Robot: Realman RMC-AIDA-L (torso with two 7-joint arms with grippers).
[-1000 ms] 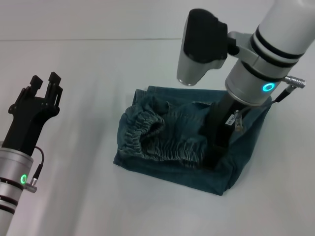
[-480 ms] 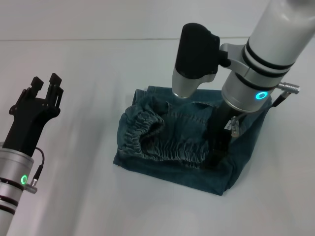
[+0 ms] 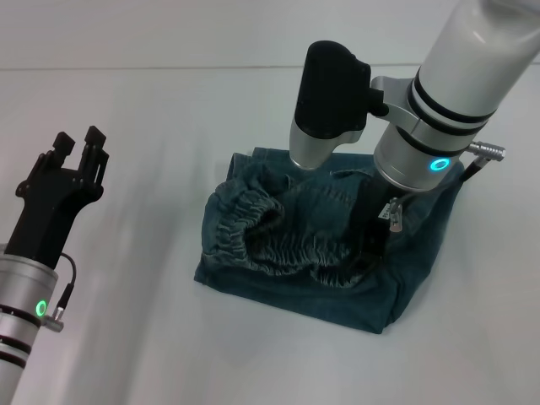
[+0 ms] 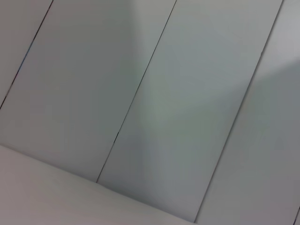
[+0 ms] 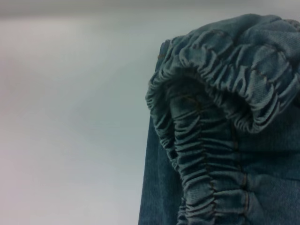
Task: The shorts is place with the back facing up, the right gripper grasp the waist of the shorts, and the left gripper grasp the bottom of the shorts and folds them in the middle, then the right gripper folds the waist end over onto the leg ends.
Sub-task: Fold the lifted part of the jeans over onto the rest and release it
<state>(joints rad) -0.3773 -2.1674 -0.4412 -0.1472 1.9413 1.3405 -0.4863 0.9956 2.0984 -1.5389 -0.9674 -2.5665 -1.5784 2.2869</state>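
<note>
Since the earlier frames, the right arm has been carried slightly leftward and down over the shorts [image 3: 321, 245], and the right gripper [image 3: 371, 245] with its white label has been drawn a little toward the gathered waist [image 3: 253, 221]; the fabric at the fingers has been bunched somewhat, while the left gripper [image 3: 76, 152] has not shifted. The shorts are lying folded in half on the white table [image 3: 126, 101], near its middle, with the elastic waist bunched into an open loop at their left side. The right gripper is planted in the cloth just right of that loop, and its jaws seem to be closing on the waist fabric, though the tips are buried in the folds. In the right wrist view the ruffled waist [image 5: 225, 93] is seen raised and curled over. Bare table surrounds the shorts on every side. The left gripper is held well left of the shorts, raised off the table, with its jaws apart and nothing between them.
</note>
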